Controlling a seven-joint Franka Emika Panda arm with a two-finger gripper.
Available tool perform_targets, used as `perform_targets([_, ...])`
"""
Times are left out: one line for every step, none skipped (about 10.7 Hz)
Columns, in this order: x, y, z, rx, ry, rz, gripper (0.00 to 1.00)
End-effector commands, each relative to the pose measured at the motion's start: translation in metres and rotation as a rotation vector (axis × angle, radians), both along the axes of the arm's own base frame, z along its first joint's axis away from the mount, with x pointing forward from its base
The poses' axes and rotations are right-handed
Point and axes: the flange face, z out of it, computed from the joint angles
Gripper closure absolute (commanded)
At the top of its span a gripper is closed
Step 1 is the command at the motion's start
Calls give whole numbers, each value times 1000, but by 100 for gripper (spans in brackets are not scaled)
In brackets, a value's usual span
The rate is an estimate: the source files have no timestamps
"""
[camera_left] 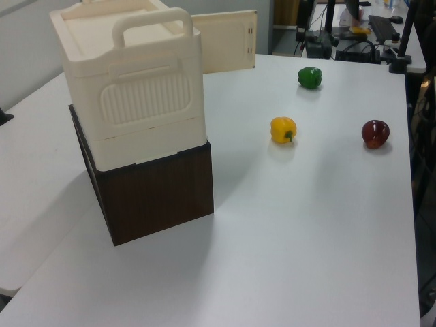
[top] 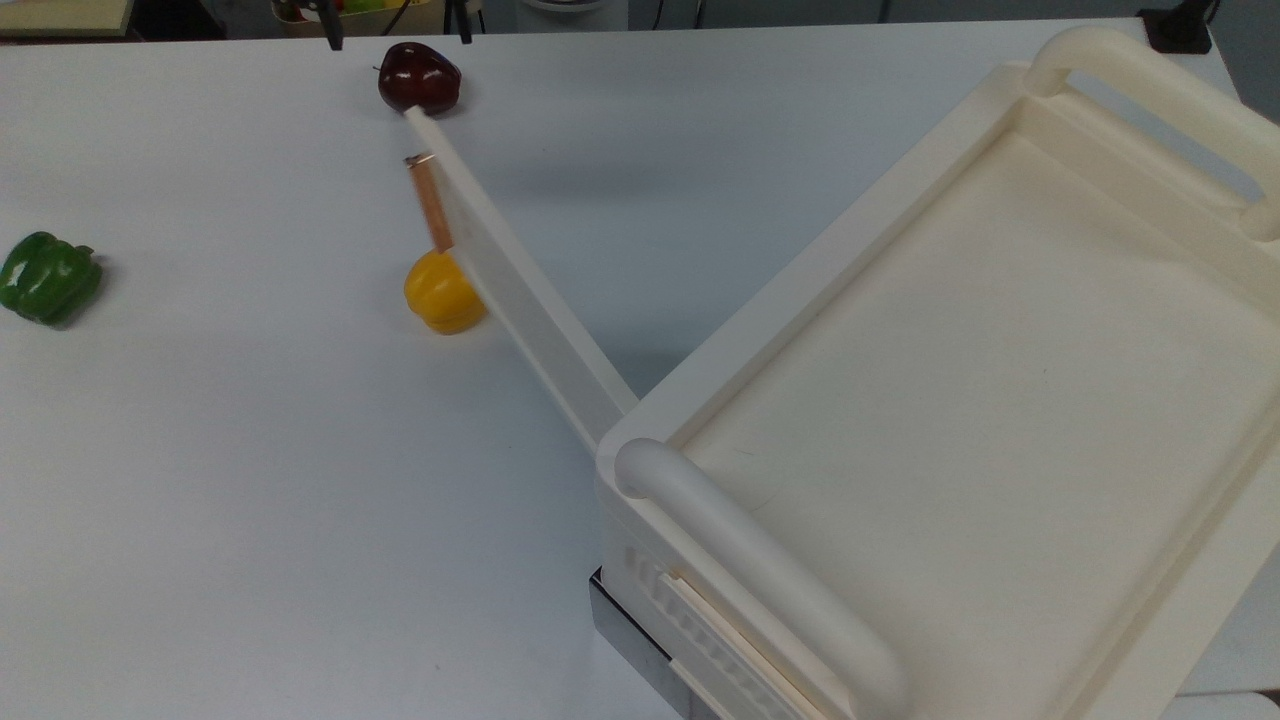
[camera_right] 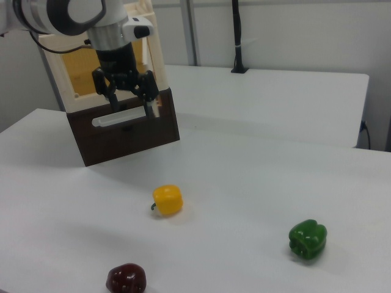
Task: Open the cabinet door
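Yellow pepper point(top: 440, 295) partly behind cabinet door point(top: 510, 280)

White tables in a lab or office space.
A broad, matte white tabletop point(camera_left: 320, 225) adjoins a second white table point(camera_right: 287, 104) behind it in the right view, where a black post point(camera_right: 237, 36) rises against a pale wall point(camera_right: 305, 30); the left view's far end holds dark stands and cables point(camera_left: 340, 34).

No legible writing anywhere.
No text, label, brand, number or sign to be read on any surface in the top, left or right view.
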Motion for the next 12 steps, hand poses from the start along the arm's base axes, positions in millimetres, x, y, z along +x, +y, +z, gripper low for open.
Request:
perform_targets([-17,-23,-3,-5,70,-139,0])
perform_targets([-20,-30,-3,-4,86,-159,0])
perform_targets([-26,-41,3,-10,82,-187,0])
perform_targets([-30,-55,6,-12,76,-203,0])
perform_targets([-30,-57,6,-15,78,-204,0])
perform_targets([-30,-58,5,-19,81,-206,0])
perform_targets([-31,-67,5,-18,74,-223,0])
perform_targets([-29,-74,5,-19,66,-235,0])
perform_targets([-27,-75,8,-21,55,-243,0])
perform_targets([-27,-75,9,-21,55,-243,0])
perform_targets([-27,-75,9,-23,55,-243,0])
perform_targets([-27,-76,9,-23,54,-246,0])
